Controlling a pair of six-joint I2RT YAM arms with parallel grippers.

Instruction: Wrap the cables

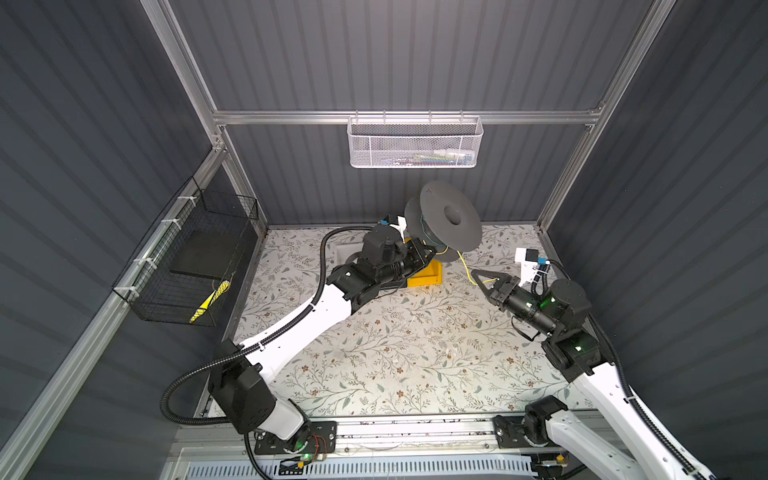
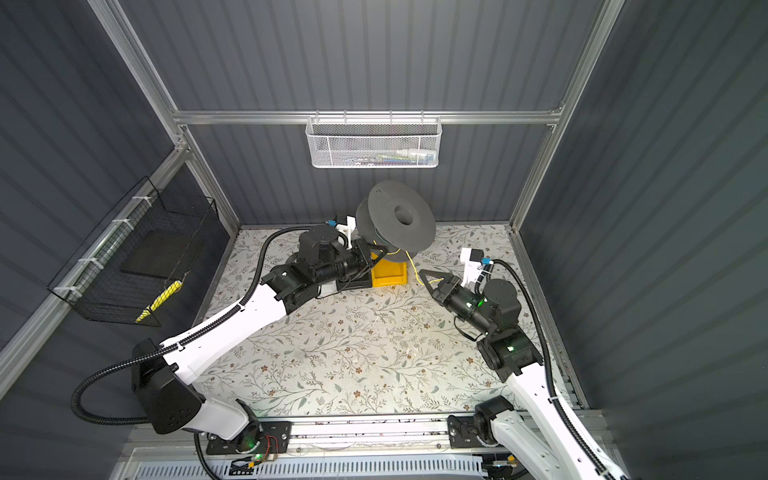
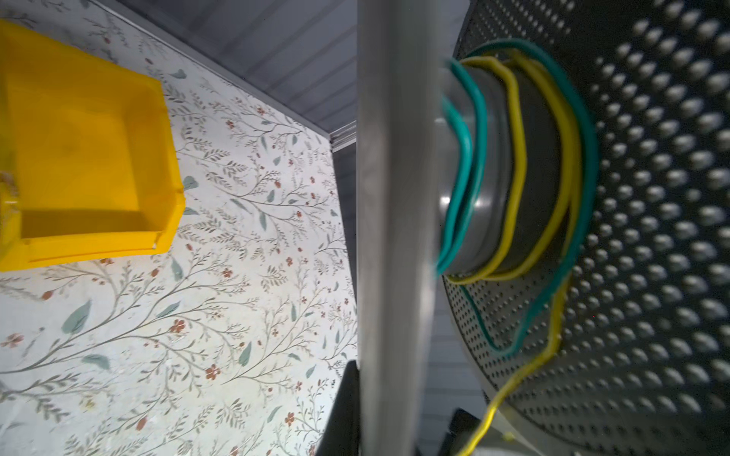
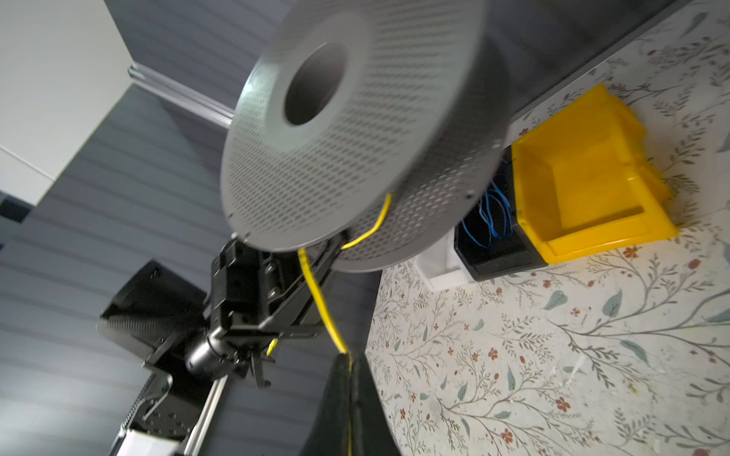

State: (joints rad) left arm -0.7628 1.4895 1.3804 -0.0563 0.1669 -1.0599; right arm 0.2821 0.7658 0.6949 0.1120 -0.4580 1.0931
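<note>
A grey perforated spool (image 1: 451,216) (image 2: 401,216) (image 4: 355,130) hangs tilted above the back middle of the table. My left gripper (image 1: 432,249) (image 2: 380,249) (image 3: 399,426) is shut on the rim of its left flange. The yellow cable (image 3: 517,158) lies in loose turns round the hub, beside a green wire (image 3: 470,158). From the spool's lower edge the cable (image 1: 464,266) (image 2: 412,266) (image 4: 320,304) runs down to my right gripper (image 1: 476,274) (image 2: 424,274) (image 4: 349,363), which is shut on it just right of the spool.
A yellow bin (image 1: 428,276) (image 4: 584,189) stands under the spool, with a black bin of blue wires (image 4: 490,221) and a white bin (image 4: 438,268) beside it. A white mesh basket (image 1: 415,143) hangs on the back rail. A black wire basket (image 1: 195,266) hangs on the left wall.
</note>
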